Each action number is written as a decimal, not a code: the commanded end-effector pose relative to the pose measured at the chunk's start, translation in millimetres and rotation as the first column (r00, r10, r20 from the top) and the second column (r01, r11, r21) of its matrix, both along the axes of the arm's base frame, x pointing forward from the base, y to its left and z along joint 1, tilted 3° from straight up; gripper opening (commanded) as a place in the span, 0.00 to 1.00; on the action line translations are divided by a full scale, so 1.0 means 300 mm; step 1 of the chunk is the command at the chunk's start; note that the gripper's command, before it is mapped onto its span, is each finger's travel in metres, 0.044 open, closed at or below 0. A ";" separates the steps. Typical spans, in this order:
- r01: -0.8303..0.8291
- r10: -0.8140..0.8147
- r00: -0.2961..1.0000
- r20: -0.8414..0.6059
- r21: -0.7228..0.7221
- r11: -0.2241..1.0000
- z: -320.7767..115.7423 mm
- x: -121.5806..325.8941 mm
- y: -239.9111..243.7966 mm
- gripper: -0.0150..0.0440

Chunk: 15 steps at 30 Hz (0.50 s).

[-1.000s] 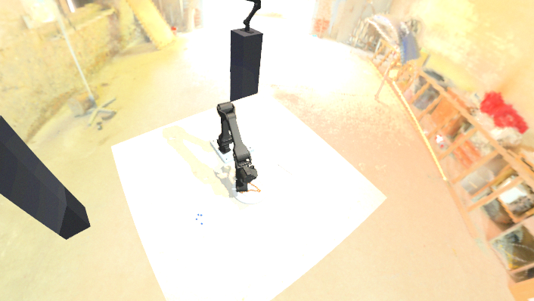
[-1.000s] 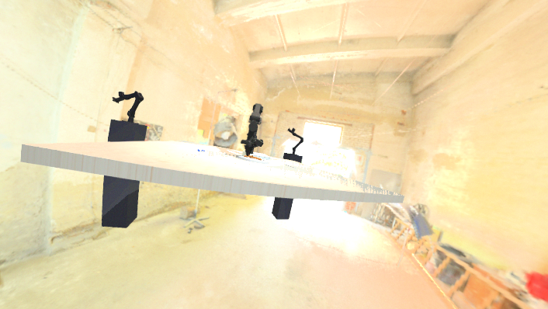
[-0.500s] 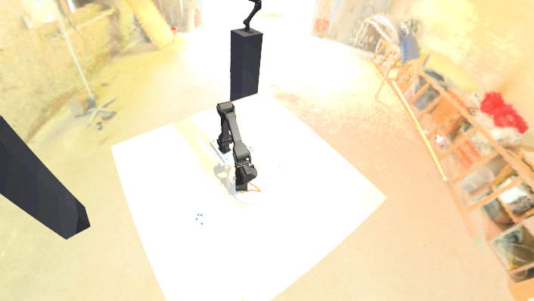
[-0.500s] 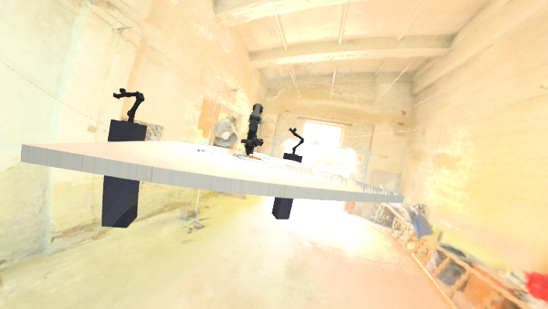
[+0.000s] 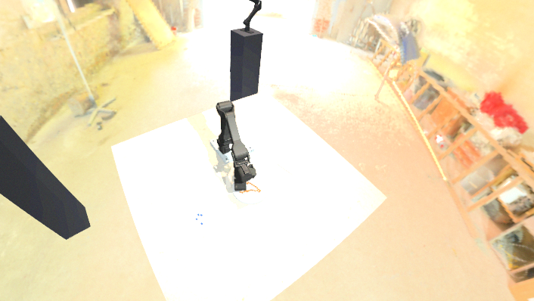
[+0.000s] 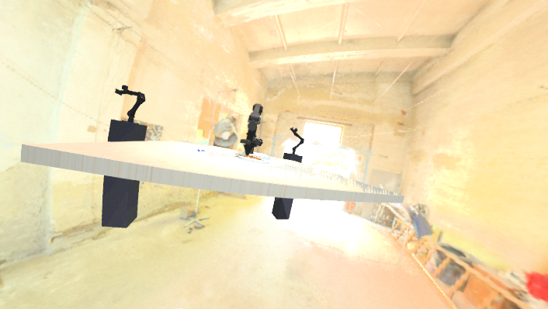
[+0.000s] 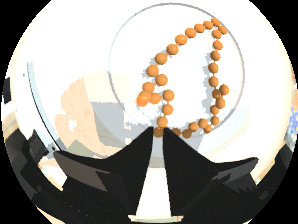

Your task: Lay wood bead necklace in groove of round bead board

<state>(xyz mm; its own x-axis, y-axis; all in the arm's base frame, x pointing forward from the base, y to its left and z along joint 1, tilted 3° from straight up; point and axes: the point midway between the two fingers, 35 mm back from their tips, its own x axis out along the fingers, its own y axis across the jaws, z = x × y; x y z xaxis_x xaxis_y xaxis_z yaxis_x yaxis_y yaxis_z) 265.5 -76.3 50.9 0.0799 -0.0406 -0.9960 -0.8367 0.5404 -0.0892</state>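
Observation:
The necklace of orange wood beads [image 5: 259,188] [image 6: 254,157] [image 7: 213,68] lies in an uneven loop on the pale round board [image 5: 248,199] [image 7: 173,4], mostly inside the thin grey circle in the wrist view. Its right side runs nearly straight, and several beads bunch up at the left. My gripper [image 6: 248,154] [image 7: 158,131] is low over the board's near edge, shut on the necklace, with a bead at the fingertips. The bead is partly hidden by the fingers. In the top view the arm hides the fingertips.
Several small blue dots [image 5: 199,218] [image 6: 201,150] show on the white table [image 5: 272,246] [image 6: 155,164], away from the board. My arm's base stands behind the board. Other black arms stand on dark pillars [image 5: 245,64] [image 6: 121,202] beyond the table.

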 end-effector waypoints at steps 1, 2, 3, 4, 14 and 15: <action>-0.006 0.006 1.000 -0.007 0.005 1.000 -0.016 -0.006 0.003 0.25; -0.006 0.006 1.000 -0.007 0.005 1.000 -0.016 -0.006 0.003 0.25; 0.000 0.000 1.000 -0.002 0.001 1.000 -0.004 -0.002 0.000 0.30; 0.000 0.000 1.000 -0.002 0.001 1.000 -0.004 -0.002 0.000 0.34; 0.000 0.000 1.000 -0.002 0.001 1.000 -0.004 -0.002 0.000 0.79; 0.000 0.000 1.000 -0.003 0.001 1.000 -0.002 -0.002 0.001 0.83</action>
<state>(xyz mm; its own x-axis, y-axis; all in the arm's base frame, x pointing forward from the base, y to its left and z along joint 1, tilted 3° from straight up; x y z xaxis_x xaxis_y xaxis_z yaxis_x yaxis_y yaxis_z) 264.5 -76.1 49.7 0.0752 -0.0391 -0.9964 -0.8370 0.5407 -0.0844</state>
